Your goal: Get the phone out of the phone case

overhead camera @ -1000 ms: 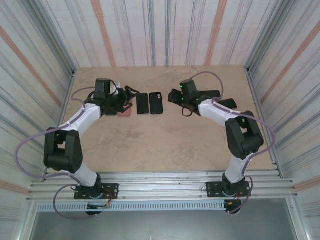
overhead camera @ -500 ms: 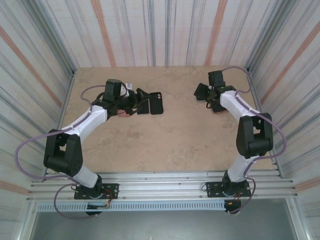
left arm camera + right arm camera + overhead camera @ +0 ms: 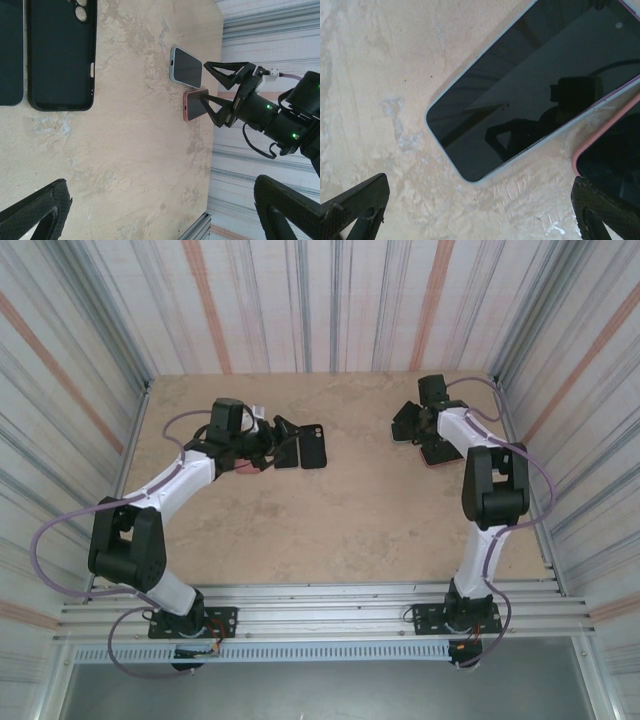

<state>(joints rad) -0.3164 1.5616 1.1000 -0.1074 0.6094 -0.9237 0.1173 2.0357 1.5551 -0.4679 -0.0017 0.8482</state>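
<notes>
A bare black phone (image 3: 287, 459) and an empty black case (image 3: 314, 447) with a camera cutout lie side by side at the back centre-left. In the left wrist view the phone (image 3: 10, 50) is cut by the left edge, beside the case (image 3: 62, 52). My left gripper (image 3: 280, 436) is open at the phone's left side, with nothing between its jaws (image 3: 160, 192). At the back right lie a phone in a pale case (image 3: 530, 85) and a phone in a pink case (image 3: 610, 150). My right gripper (image 3: 480, 185) hovers open just short of them, holding nothing.
From the left wrist I see the pale-cased phone (image 3: 186, 65), the pink-cased phone (image 3: 196, 104) and the open right gripper (image 3: 220, 90) near the corrugated right wall. A pink item (image 3: 246, 468) lies under my left arm. The right pink case (image 3: 437, 458) sits near the table's right edge.
The right gripper left the black case and swung to the back right, over the two cased phones. The left gripper moved right, up to the black phone.
</notes>
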